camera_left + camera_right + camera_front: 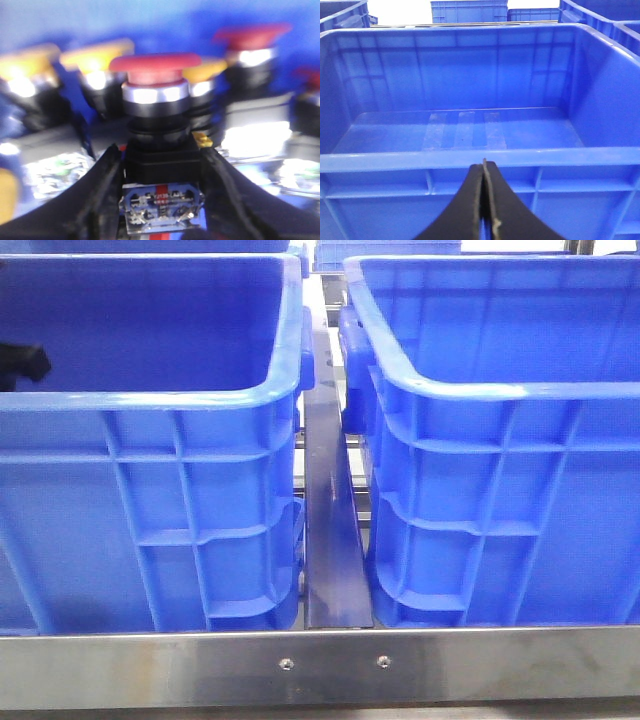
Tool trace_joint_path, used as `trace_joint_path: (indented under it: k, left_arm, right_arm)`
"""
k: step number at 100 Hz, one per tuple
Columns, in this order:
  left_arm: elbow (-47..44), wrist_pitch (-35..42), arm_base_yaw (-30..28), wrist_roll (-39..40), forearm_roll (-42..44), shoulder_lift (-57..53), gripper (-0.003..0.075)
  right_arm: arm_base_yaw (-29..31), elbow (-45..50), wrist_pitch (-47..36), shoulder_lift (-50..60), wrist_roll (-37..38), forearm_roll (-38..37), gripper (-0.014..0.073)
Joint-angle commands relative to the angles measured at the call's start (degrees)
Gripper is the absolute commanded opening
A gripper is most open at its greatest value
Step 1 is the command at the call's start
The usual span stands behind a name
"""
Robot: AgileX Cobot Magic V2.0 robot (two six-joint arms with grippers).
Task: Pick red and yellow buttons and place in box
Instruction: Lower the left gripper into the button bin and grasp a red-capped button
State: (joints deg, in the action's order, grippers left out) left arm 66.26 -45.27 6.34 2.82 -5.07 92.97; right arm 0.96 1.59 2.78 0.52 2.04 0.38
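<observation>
In the front view two large blue crates stand side by side behind a metal rail (320, 668): the left crate (150, 510) and the right crate (500, 500), with a dark strip (332, 540) running between them. A small black part of the left arm (20, 365) shows inside the left crate at the picture's edge; no buttons can be seen from here. In the left wrist view, which is blurred, the left gripper (162, 190) has its two black fingers (102, 190) on either side of the black body of a red button (155, 67), close against its sides, so it appears to pinch that button; a small circuit board (162, 207) shows at the button's base between the fingers. Around it stand other buttons on the blue floor: yellow buttons (97, 52) on one side and behind, and another red button (250, 35) on the other side. In the right wrist view the right gripper (484, 200) has its fingers pressed together with nothing between them, held just outside the near wall of a blue box (480, 160), whose floor bears a few strips of clear tape (465, 132). More blue crates (469, 11) stand beyond it.
</observation>
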Motion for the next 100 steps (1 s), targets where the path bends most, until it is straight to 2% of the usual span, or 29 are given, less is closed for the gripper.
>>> trace_joint_path:
  k: [1, 17, 38, 52, 60, 86, 100]
  left_arm:
    - [1.67, 2.83, 1.01, -2.11, -0.69, -6.08, 0.0153]
    - [1.67, 2.47, 3.47, -11.86, -5.65, -13.46, 0.0153]
    - [1.67, -1.00, 6.28, -34.78, -24.63, -20.69, 0.0153]
    - [1.67, -4.89, 9.99, -45.72, -33.81, -22.24, 0.0153]
    - [1.67, -5.26, 13.10, -47.33, -36.66, -22.13, 0.0153]
    - [1.67, -5.00, 24.03, -47.33, -37.79, -19.30, 0.0153]
    - [1.67, -3.64, 27.78, -47.33, -39.50, -17.84, 0.0153]
  right_arm:
    - [0.29, -1.13, -4.68, 1.54, -0.15, -0.38, -0.0060]
    - [0.29, -1.13, -4.68, 1.54, -0.15, -0.38, -0.0060]
    - [0.29, -1.13, -4.68, 1.54, -0.15, -0.38, -0.0060]
    - [0.29, -1.13, -4.68, 1.54, -0.15, -0.38, -0.0060]
    - [0.29, -1.13, -4.68, 1.54, -0.21, -0.70, -0.0060]
    - [0.29, -1.13, -4.31, 1.54, -0.98, -1.72, -0.0060]
    - [0.29, -1.13, -4.51, 1.54, -0.98, -1.72, -0.0060]
